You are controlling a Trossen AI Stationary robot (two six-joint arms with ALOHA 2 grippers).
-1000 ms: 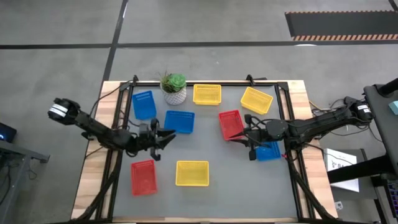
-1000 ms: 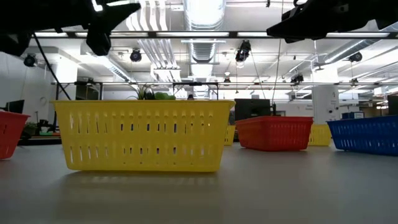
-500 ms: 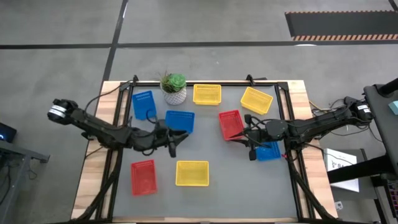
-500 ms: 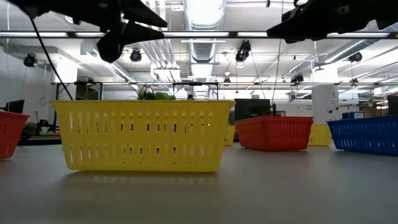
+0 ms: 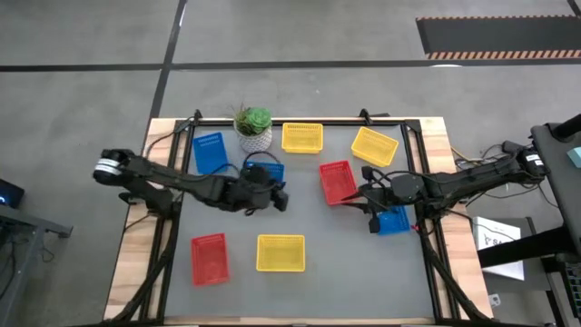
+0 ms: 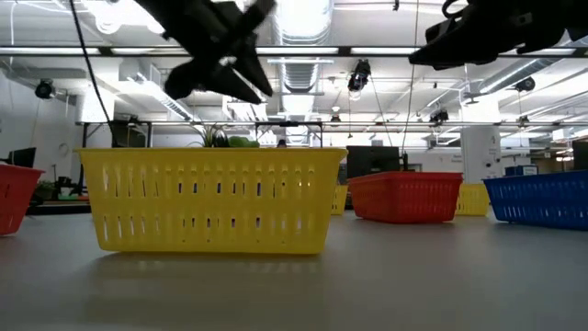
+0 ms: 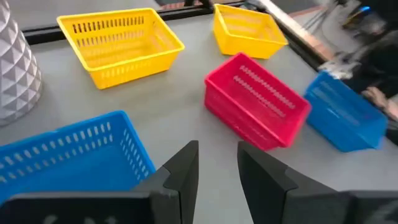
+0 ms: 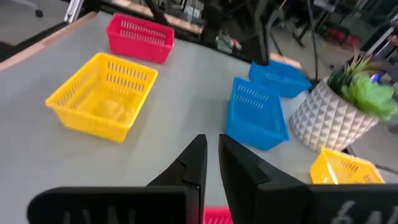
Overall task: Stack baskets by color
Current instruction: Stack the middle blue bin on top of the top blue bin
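Observation:
Several baskets rest flat on their bottoms on the grey table. Blue ones sit at far left (image 5: 210, 152), centre (image 5: 264, 170) and right (image 5: 393, 221). Two yellow ones (image 5: 302, 137) (image 5: 375, 145) stand at the far edge, and a third (image 5: 280, 252) sits near. One red basket (image 5: 337, 182) is right of centre, and another (image 5: 209, 258) is near left. My left gripper (image 5: 280, 198) hovers open beside the centre blue basket (image 7: 74, 155), with nothing between its fingers (image 7: 217, 158). My right gripper (image 5: 361, 194) hangs shut and empty (image 8: 212, 149) above the red basket's right edge.
A green plant in a white pot (image 5: 254, 129) stands at the far edge between the far-left blue basket and a yellow one. Black rails (image 5: 427, 182) frame the table. Bare grey surface lies in the middle, between the centre blue, red and near yellow baskets.
My left gripper has swung toward the table's right edge, from the left of the centre blue basket to its near right corner, and has tipped up from pointing steeply down toward level. No basket has moved.

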